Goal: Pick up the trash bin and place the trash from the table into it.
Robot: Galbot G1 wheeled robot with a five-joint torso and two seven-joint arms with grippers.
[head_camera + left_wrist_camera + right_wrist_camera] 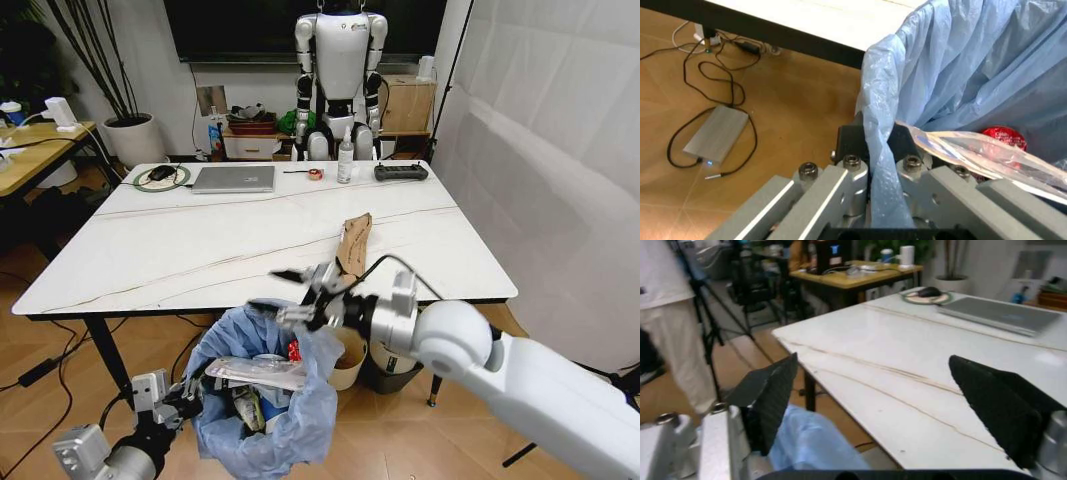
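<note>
Nearly done: trash bin (262, 400) held up at the near edge of the table (200, 250), left gripper (870, 165) clamped on its bag rim. Right gripper (318, 297) over the bin, fingers wide apart (nothing between). Left beyond it: torn cardboard (354, 243).

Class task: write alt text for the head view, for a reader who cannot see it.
The left tool holds a blue-lined trash bin below the table edge. The right tool hangs open above it; torn brown cardboard lies on the table.

The table (200, 250) carries torn cardboard (354, 240) and a laptop (235, 179).
</note>
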